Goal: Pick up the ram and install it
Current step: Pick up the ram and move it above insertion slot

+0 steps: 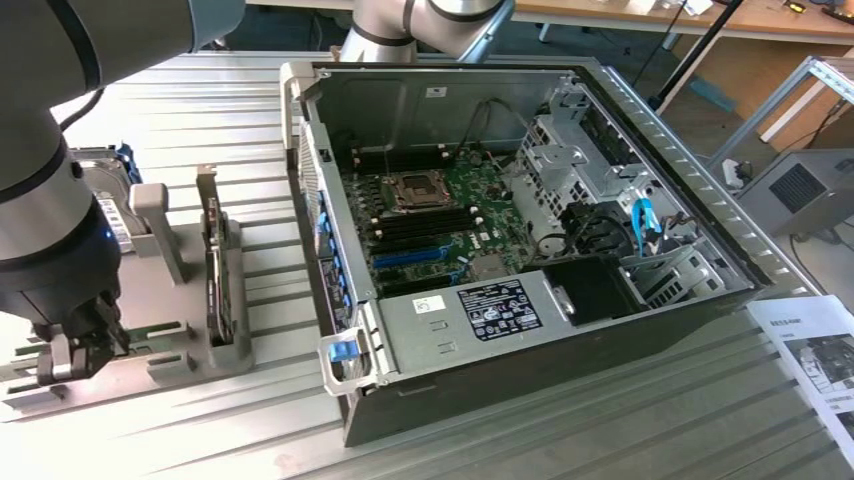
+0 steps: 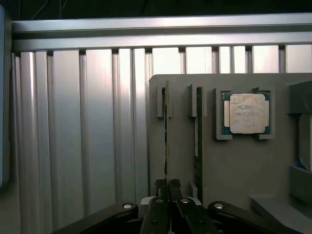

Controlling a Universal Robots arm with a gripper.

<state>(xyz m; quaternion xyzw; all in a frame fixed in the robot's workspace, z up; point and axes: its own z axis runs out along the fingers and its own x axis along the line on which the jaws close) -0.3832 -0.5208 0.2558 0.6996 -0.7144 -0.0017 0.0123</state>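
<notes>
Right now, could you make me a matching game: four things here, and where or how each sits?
1. thin green ram stick
2. square silver processor chip
3. open black computer case
4. white printed paper sheet

a. flat in the grey holder's square recess
b. beside the case, exterior view's right
c. on edge in a slot, at the gripper
d. motherboard exposed

Pairs: 1-c, 2-a, 3-d, 4-b
</notes>
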